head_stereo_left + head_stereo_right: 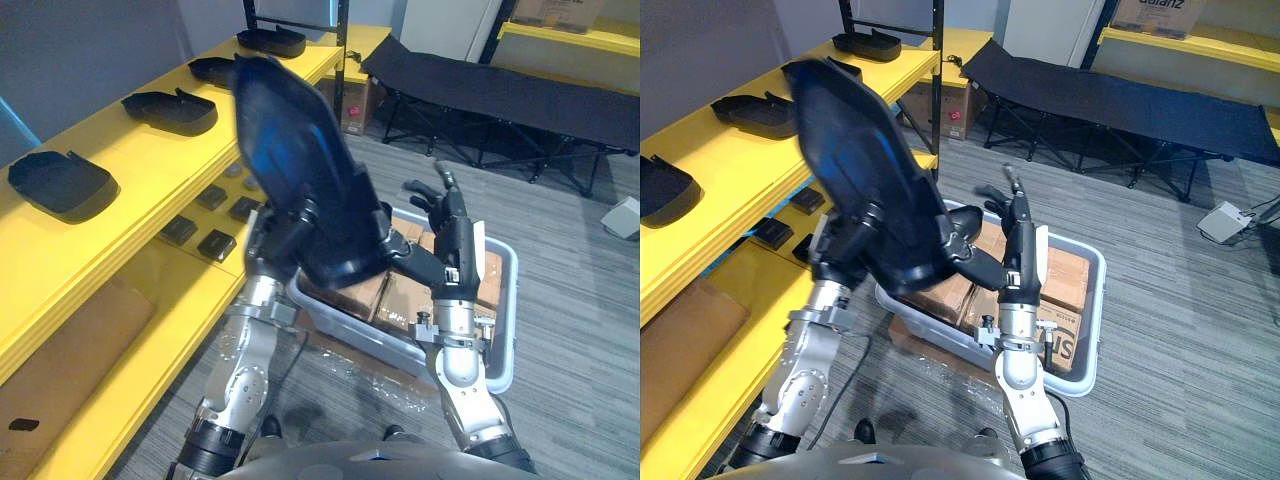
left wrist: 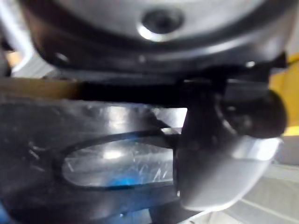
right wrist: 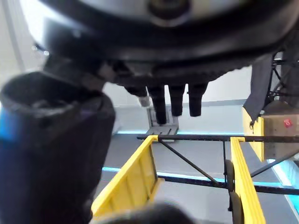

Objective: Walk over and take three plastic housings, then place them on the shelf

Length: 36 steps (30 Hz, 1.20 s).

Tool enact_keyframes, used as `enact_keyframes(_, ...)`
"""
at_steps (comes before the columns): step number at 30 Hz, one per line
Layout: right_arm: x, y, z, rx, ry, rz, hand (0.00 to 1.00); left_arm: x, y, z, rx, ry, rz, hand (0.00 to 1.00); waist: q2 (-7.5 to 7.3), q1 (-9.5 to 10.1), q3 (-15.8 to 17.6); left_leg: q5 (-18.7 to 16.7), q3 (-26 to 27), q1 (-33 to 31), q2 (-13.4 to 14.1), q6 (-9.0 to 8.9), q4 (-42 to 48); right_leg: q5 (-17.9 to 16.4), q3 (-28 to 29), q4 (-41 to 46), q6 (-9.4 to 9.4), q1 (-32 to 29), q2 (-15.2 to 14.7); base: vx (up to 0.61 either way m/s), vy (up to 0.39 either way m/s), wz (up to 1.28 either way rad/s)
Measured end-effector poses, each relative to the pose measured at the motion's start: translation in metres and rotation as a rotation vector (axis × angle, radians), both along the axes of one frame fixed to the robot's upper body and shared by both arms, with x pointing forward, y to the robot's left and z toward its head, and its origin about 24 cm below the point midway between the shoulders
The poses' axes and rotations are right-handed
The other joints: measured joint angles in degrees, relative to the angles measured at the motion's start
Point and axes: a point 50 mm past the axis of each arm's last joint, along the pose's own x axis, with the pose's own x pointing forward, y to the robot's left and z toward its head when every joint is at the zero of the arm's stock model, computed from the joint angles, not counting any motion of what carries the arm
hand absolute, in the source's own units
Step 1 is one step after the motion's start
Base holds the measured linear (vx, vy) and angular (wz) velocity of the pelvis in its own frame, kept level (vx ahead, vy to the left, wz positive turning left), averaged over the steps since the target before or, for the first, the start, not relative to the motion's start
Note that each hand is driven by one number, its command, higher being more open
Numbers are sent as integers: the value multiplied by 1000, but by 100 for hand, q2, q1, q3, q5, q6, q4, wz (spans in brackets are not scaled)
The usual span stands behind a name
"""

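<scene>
My left hand point(image 1: 278, 238) has its fingers and thumb clamped on the lower end of the black housing point(image 1: 300, 165), held above the grey bin point(image 1: 505, 335). My right hand point(image 1: 447, 220) hovers just beside that end, fingers straight and spread, holding nothing. The housing's long axis tilts up and away to my left, its tip towards the yellow shelf point(image 1: 150, 165), where other housings point(image 1: 62, 182) lie. My left arm is the nearer one.

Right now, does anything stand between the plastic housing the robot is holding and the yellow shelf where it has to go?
Nothing visible does. The left robot hand holds the black plastic housing up beside the yellow shelf. Four other housings already lie on it, with bare yellow stretches between them.
</scene>
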Motion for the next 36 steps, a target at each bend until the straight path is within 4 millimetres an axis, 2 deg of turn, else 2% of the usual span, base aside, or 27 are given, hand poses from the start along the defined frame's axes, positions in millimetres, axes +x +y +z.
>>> enact_keyframes(2,-8,-24,-2,134,5,-86,100,-12,22,2,109,-17,200,0,34,-7,-20,-2,1,-5,-1,-2,-1,-6,1,-5,-8,-2,-3,0,0,0)
enact_keyframes(5,-24,-57,-6,212,10,-217,100,-27,43,-8,226,45,395,0,80,-15,-48,-7,14,-10,0,-9,-1,-25,4,-19,-31,-10,-2,-3,-2,-1)
enact_keyframes(8,-40,-74,-12,212,36,-288,100,-39,55,-19,248,117,482,0,113,-43,-68,-15,39,-14,6,-18,-1,-28,18,-30,-34,-24,2,-10,-5,-4)
enact_keyframes(10,-47,-78,-16,203,63,-309,100,-44,58,-23,245,140,494,0,127,-68,-77,-46,71,-27,12,-25,-1,-27,45,-28,-35,-57,4,-17,-2,-7)
enact_keyframes(13,-50,-77,-23,200,120,-290,100,-50,59,-23,247,144,497,0,143,-137,-91,-55,90,-107,11,-38,-1,-16,59,-29,-25,-147,3,-5,0,-1)
enact_keyframes(17,-50,-74,-35,194,206,-259,100,-57,62,-21,256,138,511,0,199,-117,-127,-46,107,-129,12,-23,1,-14,67,-30,-23,-186,3,0,-1,-1)
enact_keyframes(21,-47,-64,-49,196,299,-168,100,-66,71,-22,258,163,575,0,268,11,-155,-40,-33,-215,9,-19,19,6,-84,-40,9,-175,4,20,-10,16)
enact_keyframes(24,-36,-45,-58,179,359,-12,100,-73,77,-25,220,201,659,0,271,111,-153,30,-435,-366,-8,-27,23,-33,-492,-32,2,-48,11,7,-29,67)
enact_keyframes(26,-29,-27,-62,163,394,98,100,-81,80,-25,190,222,713,0,268,279,-146,136,-833,-534,-25,-25,20,-136,-996,0,16,128,33,-21,-52,100)
enact_keyframes(27,-28,-23,-63,161,399,118,100,-83,81,-25,186,225,721,0,270,329,-146,119,-865,-597,-29,34,4,-179,-1176,21,30,192,33,-38,-47,183)
enact_keyframes(28,-29,-19,-63,164,406,138,100,-87,84,-24,183,223,716,0,265,305,-138,15,-516,-782,47,283,67,-295,-1836,106,62,430,13,-29,-32,189)
enact_keyframes(29,-29,-20,-63,163,406,133,100,-88,84,-24,175,219,702,0,269,310,-128,14,-292,-871,98,412,139,-324,-2115,141,46,527,8,-19,-3,241)
enact_keyframes(31,-27,-28,-61,112,411,83,100,-90,87,-24,157,194,660,0,325,377,-103,138,665,-1138,322,701,391,-474,-2918,357,61,759,-24,-3,87,233)
enact_keyframes(32,-26,-32,-60,81,412,36,100,-91,89,-23,134,178,636,0,313,471,-68,211,1015,-1205,368,689,458,-643,-3153,524,152,875,-97,15,118,213)
enact_keyframes(33,-24,-34,-59,80,408,11,100,-94,92,-24,114,168,639,0,324,531,-29,357,1103,-1202,364,618,461,-754,-3242,645,226,975,-150,17,117,148)
enact_keyframes(34,-21,-35,-58,77,403,-2,100,-100,96,-24,105,168,656,0,319,583,-12,478,1068,-1196,317,516,461,-852,-3246,736,270,1035,-208,11,91,75)
enact_keyframes(36,-16,-30,-56,82,389,-11,100,-109,101,-27,104,183,677,0,272,679,35,512,1075,-1171,181,483,459,-948,-3131,777,289,1074,-333,-24,112,26)
